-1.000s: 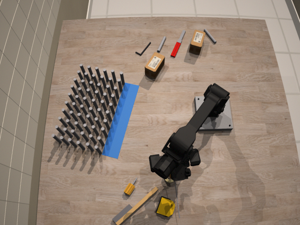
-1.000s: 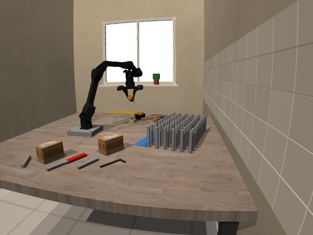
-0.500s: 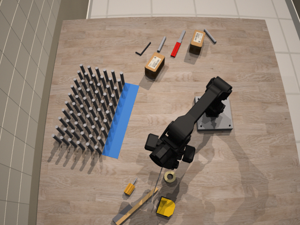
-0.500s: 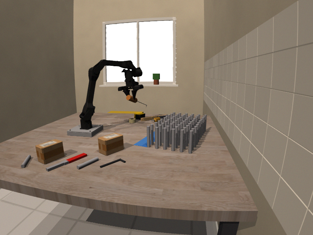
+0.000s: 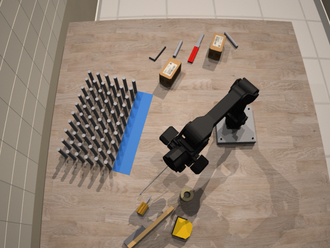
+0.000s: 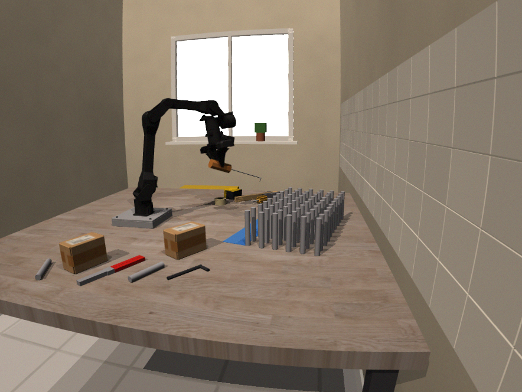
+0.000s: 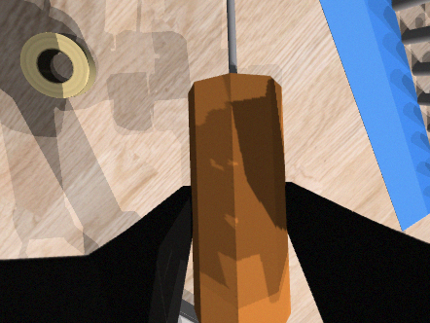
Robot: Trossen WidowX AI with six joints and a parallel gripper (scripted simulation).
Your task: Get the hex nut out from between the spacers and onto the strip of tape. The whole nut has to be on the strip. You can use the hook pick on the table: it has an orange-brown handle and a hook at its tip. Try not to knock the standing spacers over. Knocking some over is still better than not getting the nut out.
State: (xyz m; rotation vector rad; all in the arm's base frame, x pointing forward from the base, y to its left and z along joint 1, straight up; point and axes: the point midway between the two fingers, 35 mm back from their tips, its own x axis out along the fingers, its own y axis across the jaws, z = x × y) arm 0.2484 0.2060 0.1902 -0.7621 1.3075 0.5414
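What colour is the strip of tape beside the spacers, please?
The strip of tape is plain blue, clearest in the top view.

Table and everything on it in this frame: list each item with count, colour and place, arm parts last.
Table: one, pale wood, under everything.
Spacers: a dense grid, dark grey, standing at the left.
Tape strip: one, blue, along the grid's right side.
Hex nut: not visible.
Cardboard boxes: two, brown, far edge.
Grey rods: two, near the boxes.
Allen key: one, black, far edge.
Red-handled tool: one, between the boxes.
Tape roll: one, beige, near edge.
Small screwdriver: one, yellow handle.
Wooden strip: one, tan, on a grey pad.
Yellow object: one, near edge.
Hook pick: one, orange-brown handle, held in the air.
Base plate: one, grey.
Gripper: black, shut on the pick handle.
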